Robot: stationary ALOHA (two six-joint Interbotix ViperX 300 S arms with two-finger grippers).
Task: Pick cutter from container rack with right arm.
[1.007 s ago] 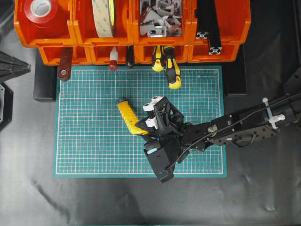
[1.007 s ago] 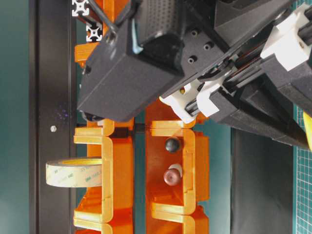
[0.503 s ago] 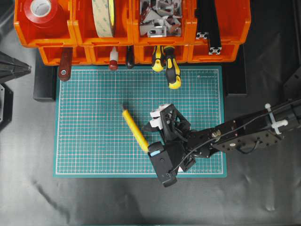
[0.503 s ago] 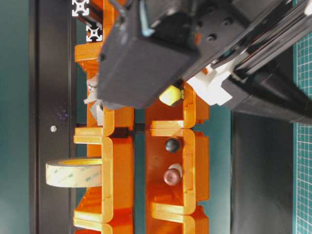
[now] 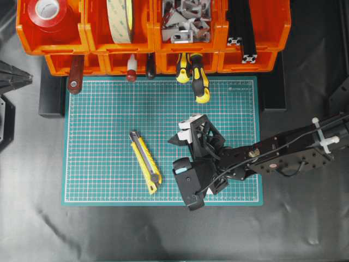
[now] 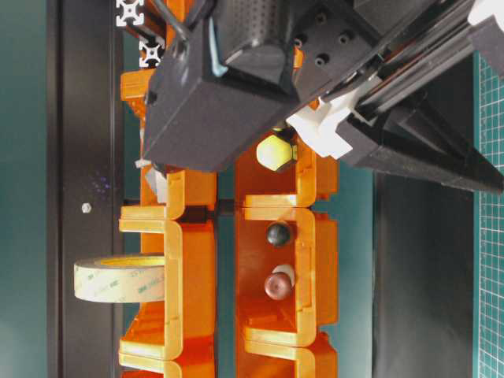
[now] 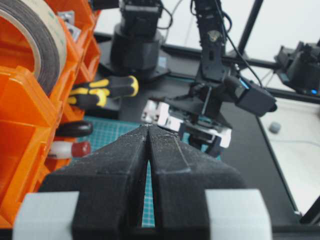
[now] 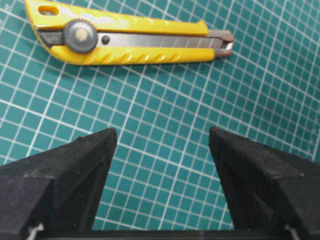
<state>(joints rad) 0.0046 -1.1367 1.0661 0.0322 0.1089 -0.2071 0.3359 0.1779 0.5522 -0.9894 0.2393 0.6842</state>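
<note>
The cutter [image 5: 145,162] lies flat on the green cutting mat [image 5: 98,136], left of the mat's middle and closer to its near edge, with its blade end pointing toward the container rack [image 5: 152,38] at the far edge. Nothing touches it. The right gripper [image 5: 182,164] hangs just beside it over the mat's near half, its jaws spread wide and empty; the wrist view shows bare mat between the two fingers [image 8: 65,170]. The left gripper [image 7: 148,131] sits well apart at the rack's left end, its jaws pressed together on nothing. Two yellow-and-black screwdrivers [image 5: 195,76] stick out of a lower bin.
</note>
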